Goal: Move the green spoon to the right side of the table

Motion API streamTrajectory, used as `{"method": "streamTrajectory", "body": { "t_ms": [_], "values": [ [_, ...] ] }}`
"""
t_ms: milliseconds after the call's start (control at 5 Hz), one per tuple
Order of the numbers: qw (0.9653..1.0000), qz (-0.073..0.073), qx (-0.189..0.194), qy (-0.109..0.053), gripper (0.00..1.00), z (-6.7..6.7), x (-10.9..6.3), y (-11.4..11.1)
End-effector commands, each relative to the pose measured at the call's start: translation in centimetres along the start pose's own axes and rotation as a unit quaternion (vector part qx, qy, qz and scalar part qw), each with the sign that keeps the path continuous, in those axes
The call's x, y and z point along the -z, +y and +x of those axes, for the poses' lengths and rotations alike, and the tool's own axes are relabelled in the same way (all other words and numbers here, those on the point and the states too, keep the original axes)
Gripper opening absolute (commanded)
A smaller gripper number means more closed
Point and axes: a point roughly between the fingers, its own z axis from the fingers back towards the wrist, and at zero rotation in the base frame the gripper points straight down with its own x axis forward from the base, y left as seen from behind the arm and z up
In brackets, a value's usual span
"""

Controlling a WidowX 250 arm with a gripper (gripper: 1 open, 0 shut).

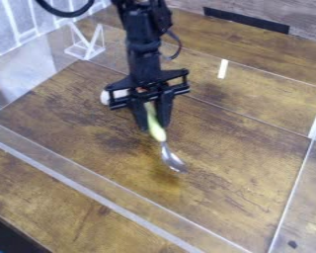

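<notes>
The green spoon [158, 126] hangs tilted from my gripper [150, 109], which is shut on the upper end of its yellow-green handle. Its silver bowl [174, 160] points down and to the right, close above the dark wood table [240, 138]; whether it touches the wood I cannot tell. The black arm comes down from the top of the camera view, and the gripper stands a little left of the table's middle.
Low clear acrylic walls [68, 163] border the tabletop at the front and sides. A small white stand [84, 40] sits beyond the back-left wall. A white strip [223, 67] shows on the far wall.
</notes>
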Motion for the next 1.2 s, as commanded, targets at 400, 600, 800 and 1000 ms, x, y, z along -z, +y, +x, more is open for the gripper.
{"method": "streamTrajectory", "body": {
  "t_ms": [400, 600, 800, 1000],
  "values": [
    [0.9924, -0.040, 0.115, -0.021, 0.00, -4.6, -3.5, -4.4],
    [0.9904, -0.038, 0.131, -0.020, 0.00, -5.4, -3.3, -5.0],
    [0.9890, -0.038, 0.141, -0.021, 0.00, -6.1, -3.1, -5.5],
    [0.9880, -0.038, 0.147, -0.024, 0.00, -6.8, -2.9, -5.9]
  ]
}}
